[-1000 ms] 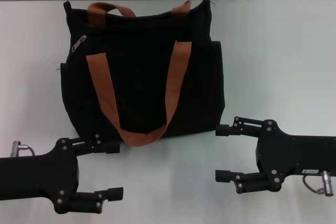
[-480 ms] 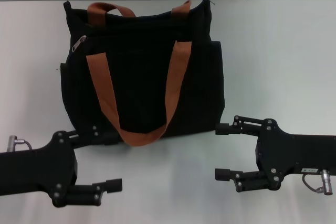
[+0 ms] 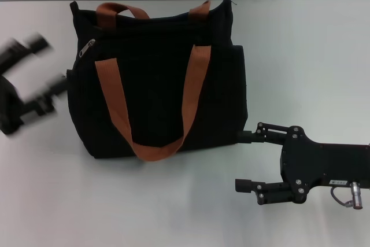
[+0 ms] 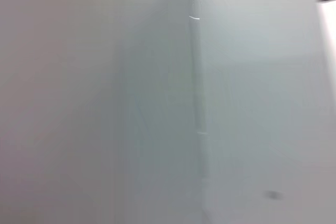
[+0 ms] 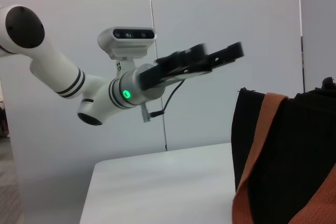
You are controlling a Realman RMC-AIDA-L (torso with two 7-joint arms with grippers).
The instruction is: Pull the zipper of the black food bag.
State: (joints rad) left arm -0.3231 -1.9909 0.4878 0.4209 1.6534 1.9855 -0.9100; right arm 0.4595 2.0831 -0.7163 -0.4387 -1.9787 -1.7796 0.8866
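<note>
Left gripper point(image 3: 34, 79): I have it raised at the far left, beside the bag's upper left corner, its jaws spread and empty; I judge it is placed there because the pull tab sits on that side. The right wrist view shows it point(image 5: 202, 59) lifted well above the counter.
Zipper point(image 3: 87, 48): one silver pull tab, lying slanted on the bag's upper left, near its top edge and apart from both grippers.
Black food bag point(image 3: 156, 73): one soft tote, resting on the white counter point(image 3: 300, 56) with its opening away from me, between my two arms.
Handles point(image 3: 193, 85): two rust-brown webbing straps; the near one hangs down the front in a long loop, the far one shows just above the top edge.
Right gripper point(image 3: 245, 161): low at the bag's lower right corner, jaws spread; the upper finger reaches to the bag's edge, though I cannot tell if it touches. I judge it is set there to steady the bag against the pull.
Count: two grippers, one bag, two handles, one pull tab.
Left wrist view: only a pale blank surface, nothing to report.
</note>
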